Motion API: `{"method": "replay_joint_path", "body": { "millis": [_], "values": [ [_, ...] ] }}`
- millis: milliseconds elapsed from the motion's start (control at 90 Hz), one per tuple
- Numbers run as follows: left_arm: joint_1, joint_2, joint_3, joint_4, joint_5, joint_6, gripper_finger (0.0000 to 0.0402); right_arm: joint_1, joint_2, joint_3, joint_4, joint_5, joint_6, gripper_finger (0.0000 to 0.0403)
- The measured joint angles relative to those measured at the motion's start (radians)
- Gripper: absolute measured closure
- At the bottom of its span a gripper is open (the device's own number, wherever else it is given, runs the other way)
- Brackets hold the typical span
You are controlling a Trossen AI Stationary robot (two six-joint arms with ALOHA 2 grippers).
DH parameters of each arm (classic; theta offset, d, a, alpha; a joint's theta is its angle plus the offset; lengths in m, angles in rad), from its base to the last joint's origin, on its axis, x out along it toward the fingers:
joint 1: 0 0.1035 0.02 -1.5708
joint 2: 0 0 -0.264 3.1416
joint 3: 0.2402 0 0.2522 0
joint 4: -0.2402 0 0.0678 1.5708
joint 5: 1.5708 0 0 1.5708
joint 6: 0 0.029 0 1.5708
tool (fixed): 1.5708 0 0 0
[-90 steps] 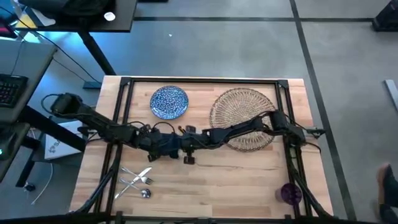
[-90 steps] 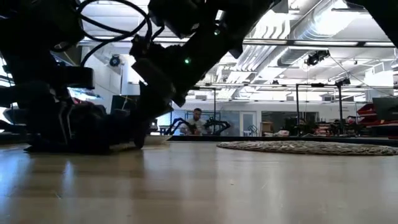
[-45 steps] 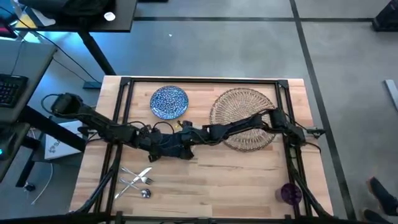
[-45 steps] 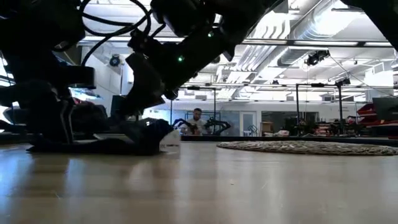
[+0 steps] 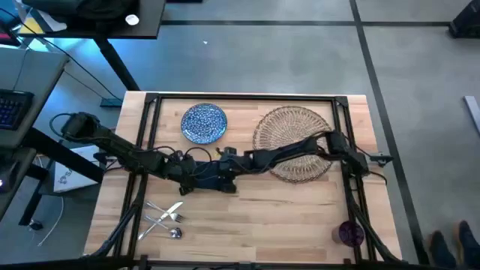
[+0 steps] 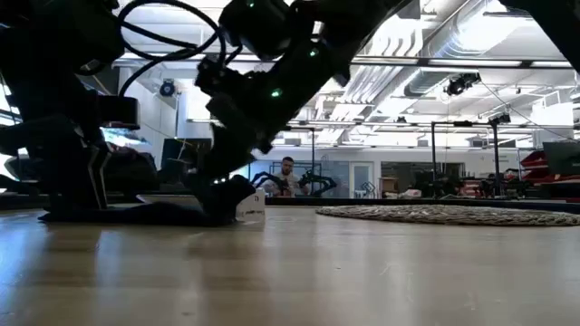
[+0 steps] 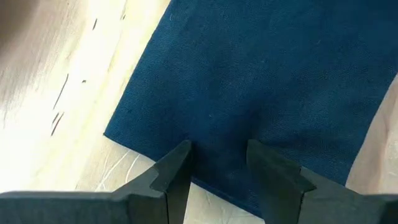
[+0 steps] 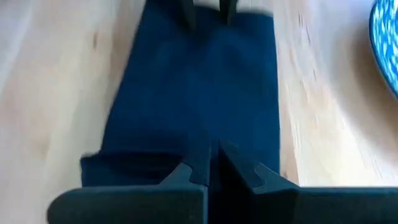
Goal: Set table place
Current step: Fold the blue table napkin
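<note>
Both arms had shifted a little since a second ago: the right gripper [image 5: 225, 156] had stayed near the middle of the table [image 5: 247, 225], and the dark napkin [image 5: 204, 177] now lay flatter and more stretched out between the two grippers.

From above, the left gripper [image 5: 187, 174] sat low over the napkin near the middle of the table. The blue plate [image 5: 205, 123] lay near the far edge, toward the left. The wicker placemat [image 5: 294, 142] lay beside it, near the far right corner, with the right arm reaching across it. The silver cutlery [image 5: 165, 217] lay near the near left corner. The purple cup [image 5: 350, 233] stood by the near right corner.

From table height, the napkin [image 6: 172, 214] lay flat on the wood under both dark arms, with a small white tag [image 6: 250, 206] at its end. The placemat [image 6: 449, 215] lay off to the right. A person [image 6: 287, 177] sat far back in the room.

At the left wrist, the fingers [image 7: 171, 177] were a little apart, resting on the blue napkin [image 7: 261, 81] near its edge, not holding it.

At the right wrist, the fingers [image 8: 186, 177] were pinched together on the napkin [image 8: 199, 81]. The left gripper [image 8: 208, 11] touched the napkin's other end. A bit of the plate [image 8: 387, 37] showed beside it.
</note>
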Motion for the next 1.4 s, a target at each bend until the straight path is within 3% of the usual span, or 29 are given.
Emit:
{"method": "replay_joint_path", "body": {
  "millis": [189, 289, 444, 633, 789, 1000, 1067, 1233, 1400],
  "values": [
    [0.000, 0.000, 0.000, -0.001, -0.004, 0.000, 0.0265, 0.016, -0.098, 0.000, -0.353, -0.003, 0.030, 0.0403],
    [0.000, 0.000, 0.000, 0.000, -0.006, 0.016, 0.0265, 0.026, -0.128, 0.000, -0.456, -0.004, 0.030, 0.0403],
    [0.000, 0.000, 0.000, -0.002, -0.011, 0.026, 0.0265, 0.031, -0.132, 0.000, -0.341, 0.003, 0.031, 0.0403],
    [0.000, -0.001, 0.000, -0.004, -0.011, 0.029, 0.0265, 0.032, -0.048, 0.000, -0.118, 0.005, 0.004, 0.0403],
    [0.000, -0.001, 0.000, -0.007, -0.004, 0.031, 0.0265, 0.030, -0.002, -0.001, -0.259, 0.004, 0.061, 0.0403],
    [0.000, -0.001, 0.000, -0.007, -0.026, 0.082, 0.0265, 0.091, -0.040, -0.003, -0.410, 0.005, 0.100, 0.0403],
    [-0.001, -0.001, 0.000, -0.004, -0.037, 0.133, 0.0265, 0.108, -0.059, -0.004, -0.393, 0.035, 0.094, 0.0403],
    [-0.001, -0.001, 0.047, -0.034, -0.071, 0.283, 0.0265, 0.098, -0.080, -0.001, -0.332, 0.245, 0.074, 0.0403],
    [-0.009, -0.010, 0.172, -0.143, -0.185, 0.365, 0.0271, 0.076, -0.047, -0.001, -0.282, 0.219, 0.056, 0.0403]
  ]
}}
